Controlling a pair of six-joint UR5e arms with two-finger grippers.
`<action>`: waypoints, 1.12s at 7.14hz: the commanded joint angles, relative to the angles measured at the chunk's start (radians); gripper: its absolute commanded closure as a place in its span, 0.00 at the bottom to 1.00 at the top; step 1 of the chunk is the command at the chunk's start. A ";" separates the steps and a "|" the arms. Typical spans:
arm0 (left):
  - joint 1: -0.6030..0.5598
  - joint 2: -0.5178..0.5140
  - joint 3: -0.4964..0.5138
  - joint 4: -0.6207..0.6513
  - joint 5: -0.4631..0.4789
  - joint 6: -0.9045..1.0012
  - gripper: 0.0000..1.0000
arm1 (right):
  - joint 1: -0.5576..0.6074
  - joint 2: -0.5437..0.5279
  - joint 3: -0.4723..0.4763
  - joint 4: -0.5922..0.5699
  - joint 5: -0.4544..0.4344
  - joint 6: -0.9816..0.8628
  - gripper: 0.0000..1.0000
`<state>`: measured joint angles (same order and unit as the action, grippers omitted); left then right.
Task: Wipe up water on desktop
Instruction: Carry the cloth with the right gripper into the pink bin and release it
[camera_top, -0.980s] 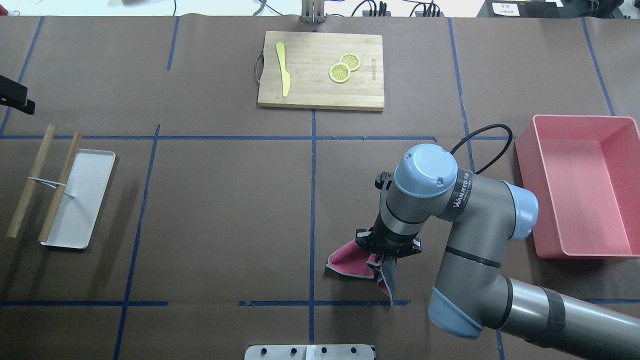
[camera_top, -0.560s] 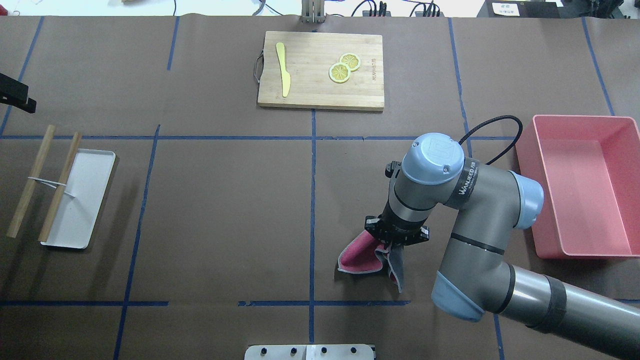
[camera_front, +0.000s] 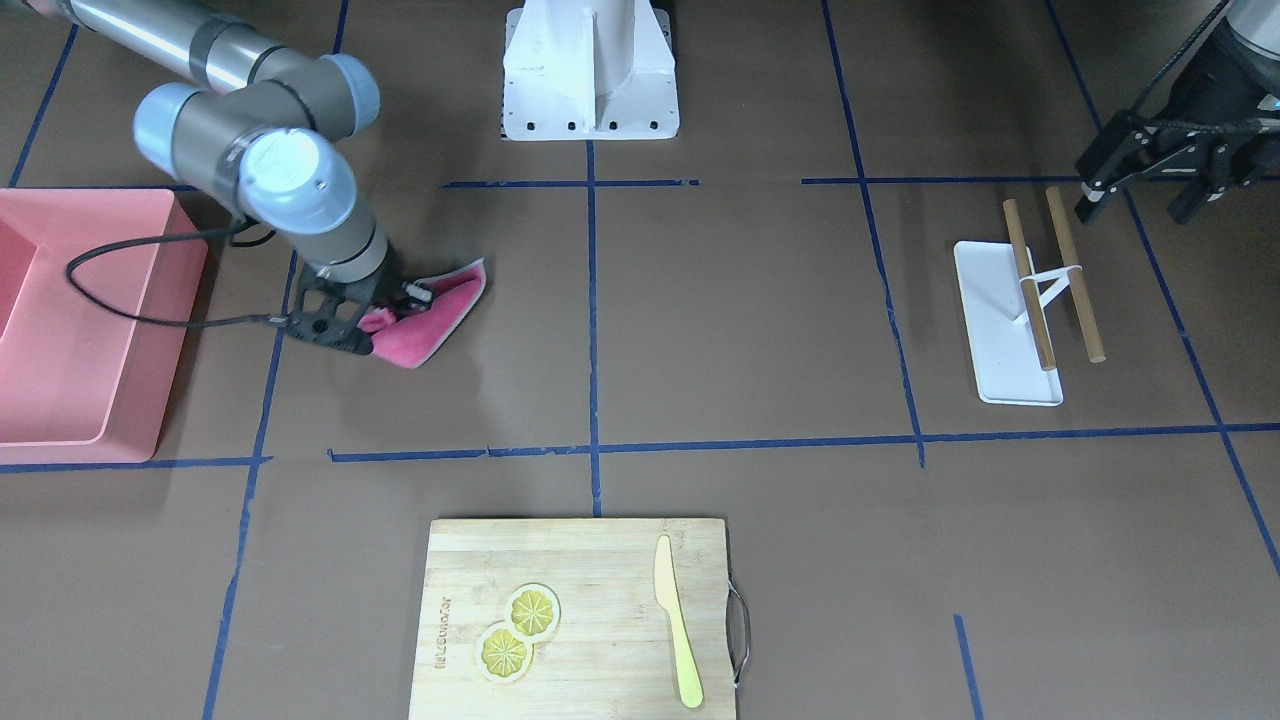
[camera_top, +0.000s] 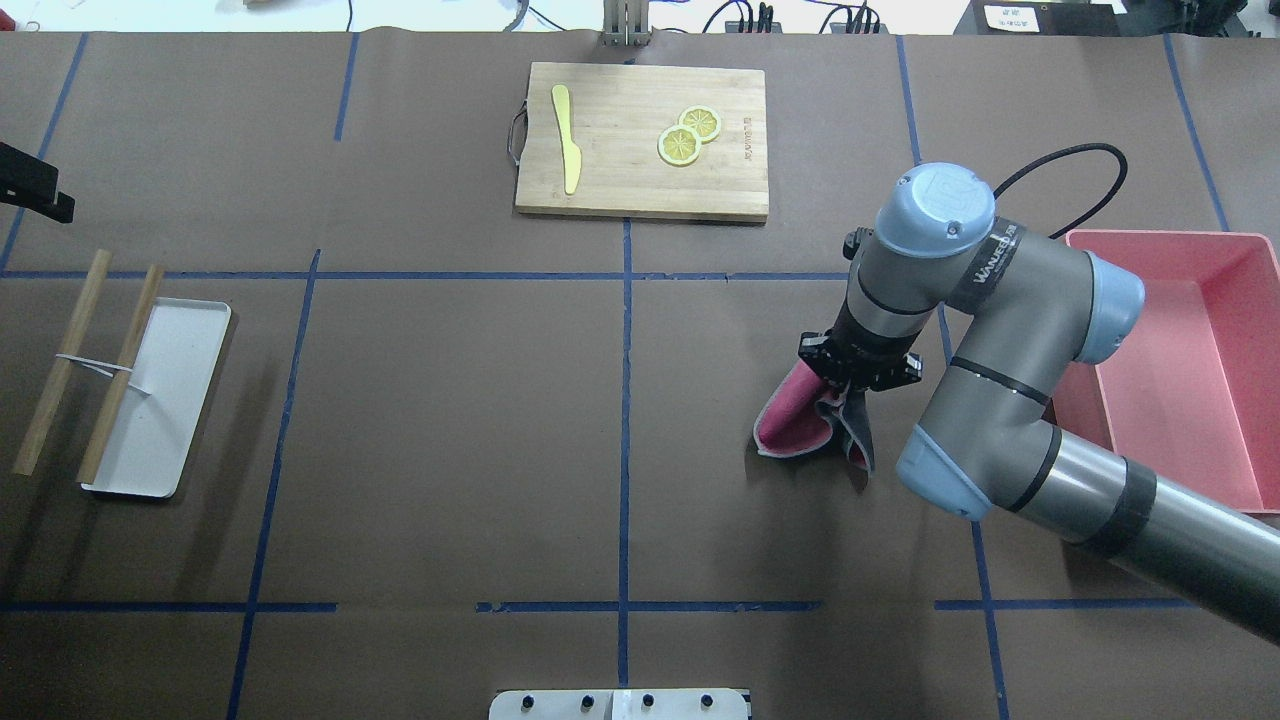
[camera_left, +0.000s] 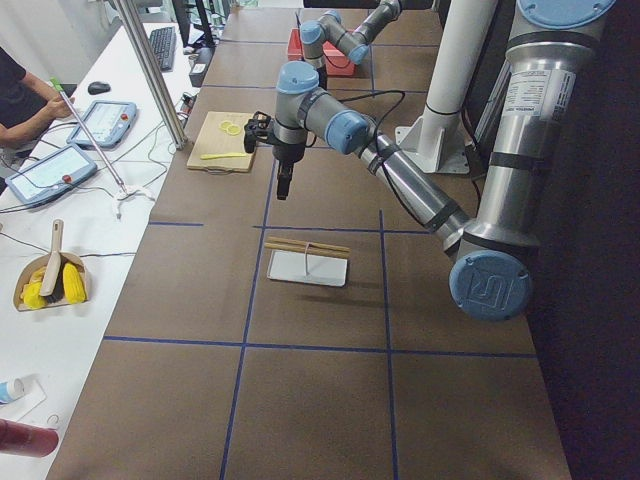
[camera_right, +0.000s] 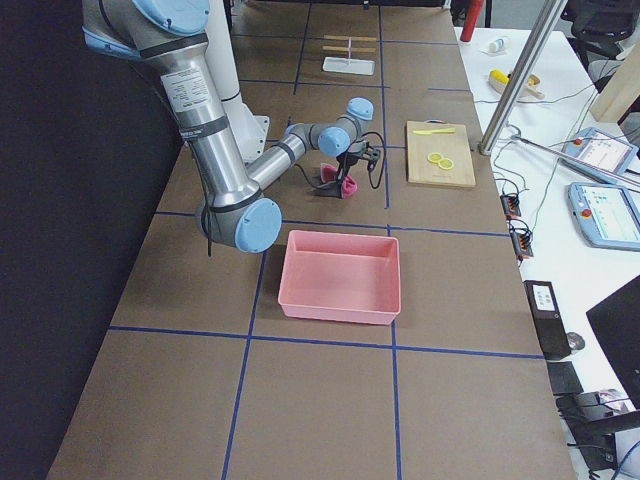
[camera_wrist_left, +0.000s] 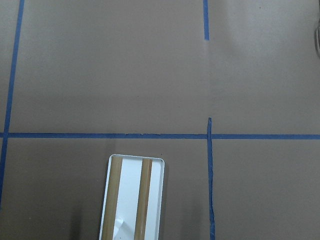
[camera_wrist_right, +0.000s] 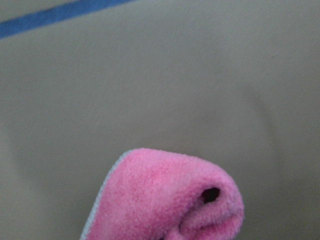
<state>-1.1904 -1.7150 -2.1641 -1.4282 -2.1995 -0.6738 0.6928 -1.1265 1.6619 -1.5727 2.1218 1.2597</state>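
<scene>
Overhead exterior view: you see the right gripper (camera_top: 842, 390) in the right half of the frame, pointing down, its fingers clamped on a pink cloth (camera_top: 790, 420) with a grey edge. The cloth hangs bunched below the fingers, and its lower fold appears to touch the counter (camera_top: 450, 400). The counter is the dark-brown sheet crossed by blue tape lines that fills the frame. The cloth sits right of the central vertical tape line and below the upper horizontal line. A pink bin (camera_top: 1160, 236) stands at the right edge, near the cloth but apart from it.

At the top centre you find a bamboo cutting board (camera_top: 640, 185) carrying a yellow knife (camera_top: 567, 140) and two lemon slices (camera_top: 680, 146) that overlap. At the left edge a white tray (camera_top: 170, 400) lies flat, with two wooden rods (camera_top: 46, 400) crossing its left side.

In the exterior front-facing view, note the left gripper (camera_front: 1140, 205) at the upper right. Its fingers are apart, nothing is between them, and it is raised above the rods. The right wrist-mounted view shows you a rounded fold of the cloth at the bottom centre, with bare counter and one tape line beyond.
</scene>
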 joint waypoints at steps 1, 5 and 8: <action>0.000 -0.002 -0.006 0.000 0.000 -0.009 0.00 | 0.092 -0.010 -0.025 -0.004 0.006 -0.045 1.00; -0.002 0.008 -0.005 0.000 0.000 -0.007 0.00 | 0.160 -0.012 0.178 -0.195 0.023 -0.065 1.00; -0.005 0.015 0.000 0.008 0.001 0.032 0.00 | 0.299 -0.048 0.480 -0.580 0.024 -0.413 1.00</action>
<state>-1.1930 -1.7020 -2.1671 -1.4261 -2.1994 -0.6645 0.9223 -1.1476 2.0338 -2.0306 2.1448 0.9943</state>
